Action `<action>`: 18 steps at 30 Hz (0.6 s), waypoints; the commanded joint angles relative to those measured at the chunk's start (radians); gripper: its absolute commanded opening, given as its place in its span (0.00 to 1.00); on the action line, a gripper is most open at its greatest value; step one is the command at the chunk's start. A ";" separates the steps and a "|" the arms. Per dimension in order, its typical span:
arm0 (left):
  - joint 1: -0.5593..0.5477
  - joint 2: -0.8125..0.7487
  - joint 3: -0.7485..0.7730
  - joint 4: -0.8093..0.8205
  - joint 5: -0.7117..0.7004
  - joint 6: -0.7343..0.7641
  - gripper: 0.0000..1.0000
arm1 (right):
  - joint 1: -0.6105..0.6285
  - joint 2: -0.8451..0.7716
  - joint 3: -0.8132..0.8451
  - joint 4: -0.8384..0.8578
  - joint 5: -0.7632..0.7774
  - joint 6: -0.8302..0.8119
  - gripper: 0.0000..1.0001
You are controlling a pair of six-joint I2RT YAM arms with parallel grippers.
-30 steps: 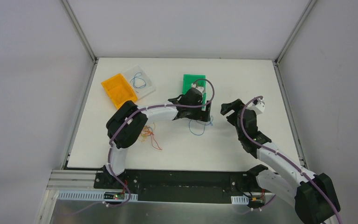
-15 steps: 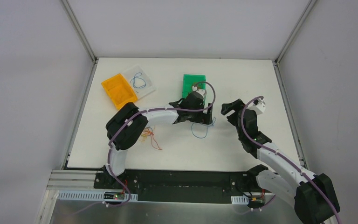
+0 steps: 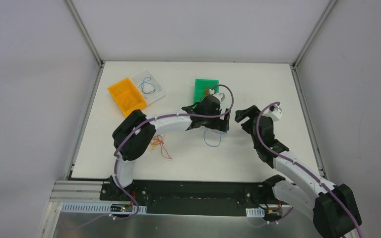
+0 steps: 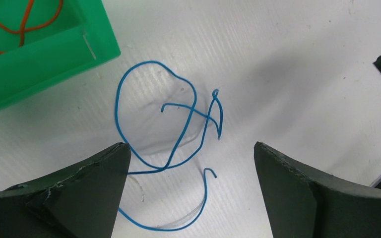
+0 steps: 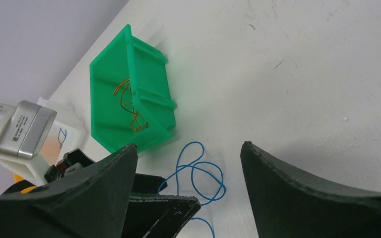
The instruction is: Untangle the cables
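A blue cable (image 4: pixel 155 116) lies in loose crossing loops on the white table, just in front of the green bin (image 4: pixel 44 54). My left gripper (image 4: pixel 191 148) hovers right over it, open, with nothing between its fingers; the cable's lower curl runs between the tips. Thin orange cables (image 5: pixel 129 103) lie inside the green bin (image 5: pixel 155 99). A small tangle of orange and yellowish cables (image 3: pixel 158 145) rests on the table by the left arm's elbow. My right gripper (image 5: pixel 188 146) is open and empty, a little to the right of the blue cable (image 5: pixel 198 173).
An orange bin (image 3: pixel 126 96) and a clear tray (image 3: pixel 157 91) with a blue wire (image 3: pixel 147 86) stand at the back left. The left gripper's fingers (image 5: pixel 163 208) show low in the right wrist view. Metal rails edge the table.
My left gripper has shifted a little to the right over the blue cable, uncovering more of the green bin. The right arm has not moved.
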 commanded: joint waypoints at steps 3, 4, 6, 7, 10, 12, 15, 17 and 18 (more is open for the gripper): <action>-0.031 0.092 0.170 -0.226 -0.138 0.061 0.97 | -0.009 -0.003 -0.001 0.033 0.006 0.008 0.79; -0.039 0.103 0.177 -0.242 -0.161 0.061 0.96 | -0.009 -0.005 -0.001 0.034 0.008 0.010 0.79; -0.054 0.125 0.193 -0.271 -0.198 0.061 0.96 | -0.010 -0.011 -0.005 0.033 0.008 0.011 0.79; -0.061 0.136 0.204 -0.295 -0.214 0.061 0.95 | -0.011 -0.014 -0.006 0.034 0.008 0.012 0.79; -0.080 0.172 0.242 -0.344 -0.257 0.066 0.89 | -0.012 -0.018 -0.012 0.041 0.009 0.012 0.79; -0.083 0.187 0.258 -0.367 -0.269 0.072 0.75 | -0.012 -0.016 -0.011 0.041 0.009 0.013 0.79; -0.083 0.177 0.259 -0.386 -0.284 0.077 0.37 | -0.014 -0.016 -0.011 0.041 0.013 0.013 0.79; -0.081 0.142 0.246 -0.396 -0.289 0.086 0.12 | -0.014 -0.017 -0.013 0.042 0.016 0.013 0.79; -0.078 0.115 0.233 -0.402 -0.293 0.092 0.01 | -0.015 -0.017 -0.014 0.041 0.018 0.012 0.79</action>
